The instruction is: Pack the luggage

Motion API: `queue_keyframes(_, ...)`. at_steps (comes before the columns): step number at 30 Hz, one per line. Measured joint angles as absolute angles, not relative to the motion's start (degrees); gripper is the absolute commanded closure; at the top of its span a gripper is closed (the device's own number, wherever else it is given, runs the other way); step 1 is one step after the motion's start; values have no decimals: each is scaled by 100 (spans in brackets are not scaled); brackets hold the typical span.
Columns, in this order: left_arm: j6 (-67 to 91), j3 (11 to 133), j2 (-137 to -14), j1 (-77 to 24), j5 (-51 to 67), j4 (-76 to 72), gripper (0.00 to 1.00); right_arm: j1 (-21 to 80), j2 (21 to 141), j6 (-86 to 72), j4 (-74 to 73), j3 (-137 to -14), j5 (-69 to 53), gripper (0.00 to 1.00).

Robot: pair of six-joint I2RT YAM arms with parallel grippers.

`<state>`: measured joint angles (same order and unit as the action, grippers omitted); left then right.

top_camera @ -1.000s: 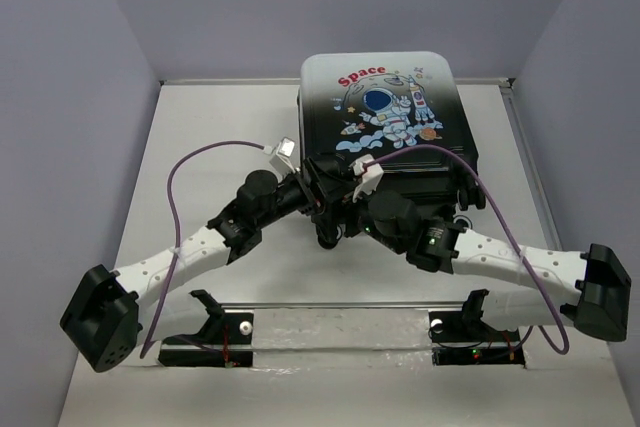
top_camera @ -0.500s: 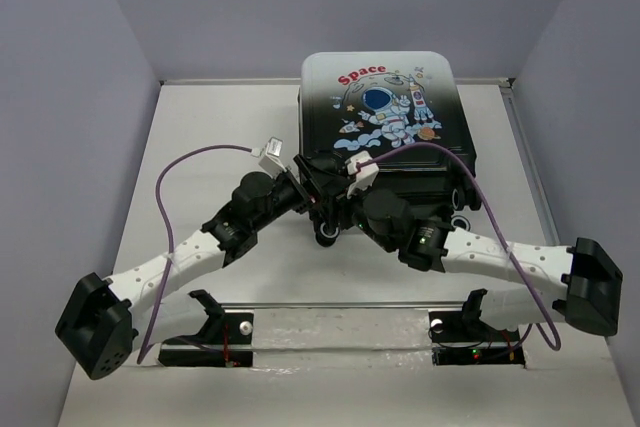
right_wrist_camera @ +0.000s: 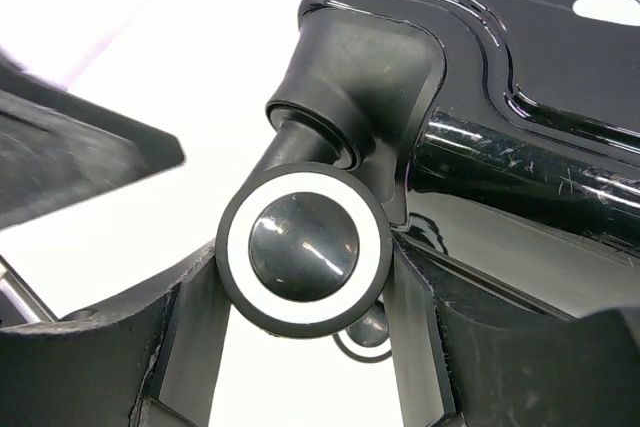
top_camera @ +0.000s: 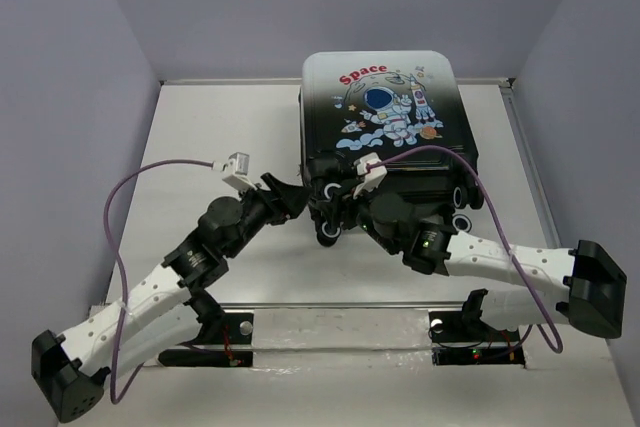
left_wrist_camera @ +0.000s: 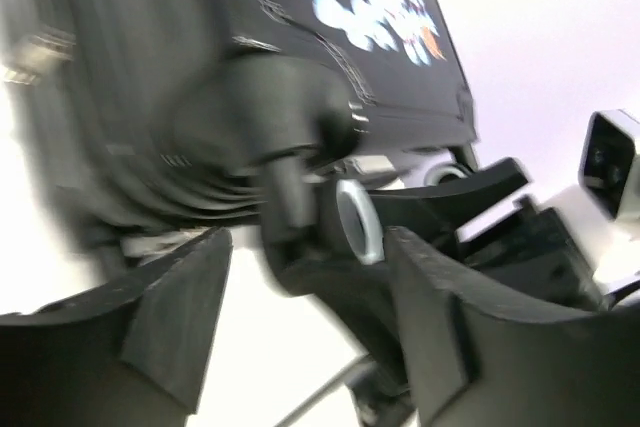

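The small hard-shell suitcase (top_camera: 385,107), white fading to black with a cartoon astronaut and a red "Space" print, lies flat and zipped shut at the far middle of the white table (top_camera: 220,127). Print side is up and the wheels point back toward the arms.

In the right wrist view, the right gripper (right_wrist_camera: 305,292) looks clamped on a black caster wheel with a white ring (right_wrist_camera: 303,250), with its fingers (right_wrist_camera: 195,332) pressed against either side. The left gripper (left_wrist_camera: 305,327) hangs just beside the same near-left corner. Its jaws are apart and hold nothing, and that view is blurry.

Handling-wise, I'd guess the shell is stiff and glossy, so pretty slippery with no give for pinching on the flat faces. The case is probably light if empty, but bulky for these arms. The wheel is an okay handle for dragging, though it likely swivels and rolls, so the case could twist. For opening it, the lid edge or zipper seam seems a better place to grab.
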<state>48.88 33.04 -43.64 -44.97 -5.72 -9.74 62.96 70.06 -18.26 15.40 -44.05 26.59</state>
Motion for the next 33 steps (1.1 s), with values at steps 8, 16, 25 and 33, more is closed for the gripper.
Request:
queue_keyframes(8,4348,1839,-4379,-4584,-670,-1494,46,6270,6757,-1822,1288,-4329,2655,93)
queue_keyframes(16,3546,1780,-5739,-5109,-725,-2536,35,6259,6746,-1828,1240,-4331,2604,93)
queue_keyframes(25,2895,2064,-6683,-5317,-1393,-3498,33,6228,6746,-1876,1232,-4331,2545,93)
queue_keyframes(33,2657,2064,-6969,-5347,-1979,-4053,40,6193,6742,-1916,1223,-4333,2519,93)
